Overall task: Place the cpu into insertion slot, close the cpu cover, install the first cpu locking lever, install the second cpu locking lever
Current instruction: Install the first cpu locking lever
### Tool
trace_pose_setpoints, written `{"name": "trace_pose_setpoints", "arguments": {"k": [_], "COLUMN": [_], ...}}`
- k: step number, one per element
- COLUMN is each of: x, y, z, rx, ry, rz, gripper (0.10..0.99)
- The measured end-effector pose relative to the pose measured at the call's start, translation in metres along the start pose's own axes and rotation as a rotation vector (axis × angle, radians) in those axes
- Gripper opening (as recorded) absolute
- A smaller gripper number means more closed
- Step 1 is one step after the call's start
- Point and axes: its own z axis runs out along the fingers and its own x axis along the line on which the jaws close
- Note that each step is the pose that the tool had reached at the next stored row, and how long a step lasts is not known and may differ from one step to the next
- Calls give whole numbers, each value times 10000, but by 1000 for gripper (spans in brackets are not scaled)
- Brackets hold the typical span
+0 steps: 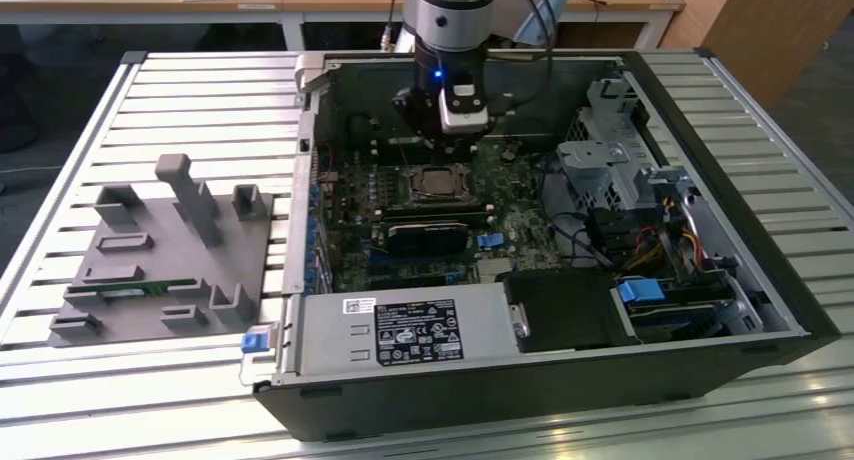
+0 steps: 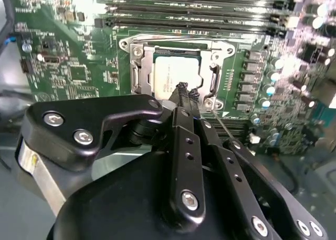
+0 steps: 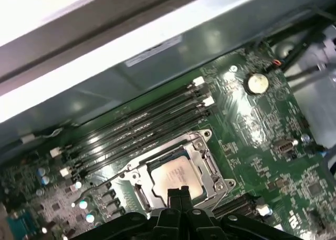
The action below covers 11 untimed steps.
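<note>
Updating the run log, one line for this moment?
gripper shut, over chip edge | chip in socket | cover down around chip

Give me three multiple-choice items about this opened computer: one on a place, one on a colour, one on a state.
1. Where is the cpu? A in the insertion slot; B on the grey rack; C on the power supply.
2. Which colour is the circuit board? A red; B green; C white.
3. The cpu cover is: A upright; B removed; C down over the cpu.
Answers: 1 A, it lies in the socket's centre. 2 B, green surrounds the slot. 3 C, its frame lies flat around the chip.
</note>
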Motion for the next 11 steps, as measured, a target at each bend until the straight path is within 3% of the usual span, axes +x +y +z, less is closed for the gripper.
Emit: {"name": "trace_pose_setpoints", "arguments": {"k": [11], "x": [0], "y": [0], "z": [2], "rx": [-14], "ry": [12], "rz": [-1975], "gripper": [106]}}
